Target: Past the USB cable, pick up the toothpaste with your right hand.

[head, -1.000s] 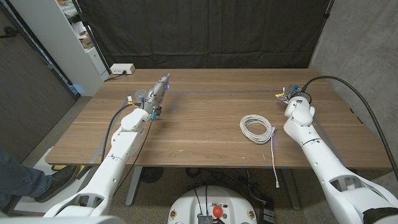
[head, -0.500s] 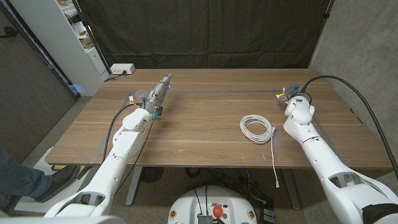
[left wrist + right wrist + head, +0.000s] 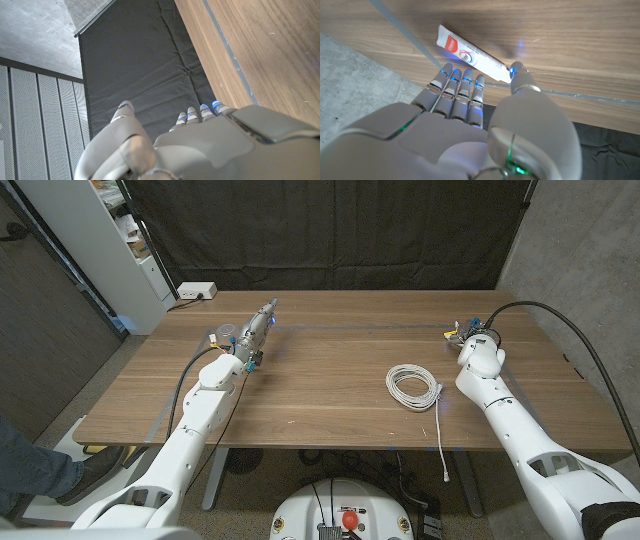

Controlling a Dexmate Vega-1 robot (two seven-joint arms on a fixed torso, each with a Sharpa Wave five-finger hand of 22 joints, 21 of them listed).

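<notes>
The toothpaste [image 3: 472, 54], a white tube with red and blue print, lies flat on the wooden table [image 3: 320, 395] in the right wrist view. My right hand [image 3: 470, 125] reaches over it with fingers [image 3: 454, 87] on one side and the thumb tip by the tube's end; the tube still lies on the wood. In the head view my right hand [image 3: 479, 348] is at the table's far right, past the coiled white USB cable [image 3: 413, 387]. My left hand [image 3: 252, 335] stretches out at the far left, holding nothing, fingers [image 3: 192, 114] straight.
The cable's loose tail [image 3: 441, 442] runs to the near edge. A white power strip [image 3: 196, 291] lies on the table's back left corner, a white shelf [image 3: 115, 240] stands at the left, and a person's leg and shoe [image 3: 45, 475] show at the lower left.
</notes>
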